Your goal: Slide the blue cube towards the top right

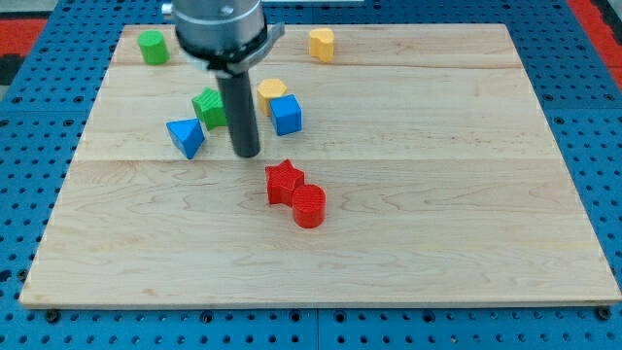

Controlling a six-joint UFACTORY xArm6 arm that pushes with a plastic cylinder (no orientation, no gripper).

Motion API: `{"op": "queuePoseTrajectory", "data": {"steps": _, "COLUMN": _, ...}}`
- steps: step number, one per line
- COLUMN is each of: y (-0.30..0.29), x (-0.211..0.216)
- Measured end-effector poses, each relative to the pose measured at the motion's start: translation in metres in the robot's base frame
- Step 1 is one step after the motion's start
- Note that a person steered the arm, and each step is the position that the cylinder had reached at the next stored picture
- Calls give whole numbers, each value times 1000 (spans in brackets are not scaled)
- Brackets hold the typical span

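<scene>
Your blue cube [287,115] sits on the pale wooden worktop [437,194], a little left of centre and in the upper half of the view, with a yellow rounded block [271,91] touching or almost touching its upper left corner. There is no claw on this arm to be spread or pressed together; it ends in a straight dark rod, and my tip [248,155] rests on the boards just to the left of the blue cube and slightly below it, near but apart from it. That is the relation your next push turns on: the cube lies up and to the right of the tip, which is roughly the way the task wants it to travel, so in my judgement a push along that diagonal should meet the cube's lower left side and carry it toward the top right. Mind that the yellow rounded block sits close enough that it could be dragged along or turn the cube off line. A green block [208,107] stands just left of the rod and a blue triangular block [185,137] farther left, both behind the push. A red star-shaped block [284,182] and a red cylinder [309,206] touch each other below the tip. A green cylinder [152,47] and another yellow block [322,44] lie near the top edge, well apart.
</scene>
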State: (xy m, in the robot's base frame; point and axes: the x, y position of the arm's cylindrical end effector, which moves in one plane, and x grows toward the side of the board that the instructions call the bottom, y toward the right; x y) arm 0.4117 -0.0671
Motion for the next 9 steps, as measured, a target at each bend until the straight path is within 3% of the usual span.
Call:
{"op": "queuePoseTrajectory", "data": {"steps": 1, "y": 17, "x": -45}}
{"op": "queuePoseTrajectory", "data": {"steps": 3, "y": 165, "x": -70}}
{"op": "queuePoseTrajectory", "data": {"steps": 4, "y": 175, "x": -41}}
{"op": "queuePoseTrajectory", "data": {"steps": 5, "y": 221, "x": -64}}
{"op": "queuePoseTrajectory", "data": {"steps": 6, "y": 210, "x": -107}}
{"op": "queuePoseTrajectory", "data": {"steps": 7, "y": 156, "x": -77}}
{"op": "queuePoseTrajectory", "data": {"steps": 9, "y": 253, "x": -110}}
